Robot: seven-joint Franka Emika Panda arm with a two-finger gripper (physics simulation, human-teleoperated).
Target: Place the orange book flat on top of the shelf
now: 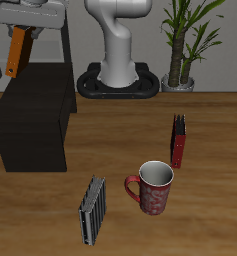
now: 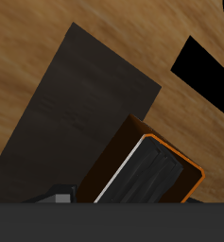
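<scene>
Orange book (image 1: 17, 52) held up in the air over the back edge of the shelf (image 1: 35, 110), tilted, not flat yet. Gripper (image 1: 32, 22) pinched shut on its top end, probably; fingers mostly hidden. Thin, stiff, light, smooth cover, so may slip or swing. Best held across the flat covers.

Red mug (image 1: 153, 187), dark red book (image 1: 178, 141), grey striped book (image 1: 92, 211), plant (image 1: 188, 40).
</scene>
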